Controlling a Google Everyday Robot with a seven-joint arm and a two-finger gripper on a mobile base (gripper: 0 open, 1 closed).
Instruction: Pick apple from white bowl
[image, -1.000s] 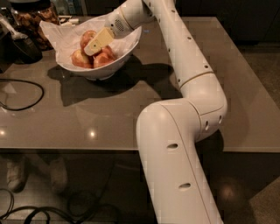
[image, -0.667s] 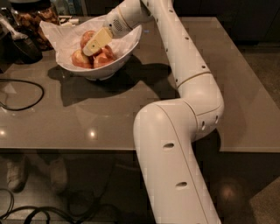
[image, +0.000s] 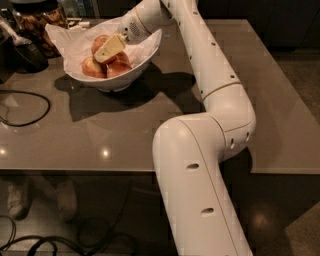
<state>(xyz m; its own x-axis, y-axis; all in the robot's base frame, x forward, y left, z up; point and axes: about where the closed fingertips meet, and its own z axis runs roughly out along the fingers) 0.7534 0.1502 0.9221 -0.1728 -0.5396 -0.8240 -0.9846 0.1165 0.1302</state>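
The white bowl (image: 145, 59), lined with crumpled white paper, stands at the back left of the grey table. It holds several apples. The red-orange apple (image: 100, 42) lies at the top of the pile, with similar ones (image: 92, 68) below it. My gripper (image: 109, 49) reaches in from the upper right and is down inside the bowl. It lies against the red-orange apple and partly covers it. Part of the pile is hidden behind the gripper.
A glass jar of brown snacks (image: 37, 20) stands behind the bowl at the far left, beside a dark object (image: 22, 52). A black cable (image: 22, 107) loops on the table's left side. My arm (image: 210, 80) spans the table's middle. The table edge (image: 75, 170) runs along the front.
The gripper has moved slightly to the left among the apples. The arm's lower links have shifted a little. The bowl and apples have not visibly moved.
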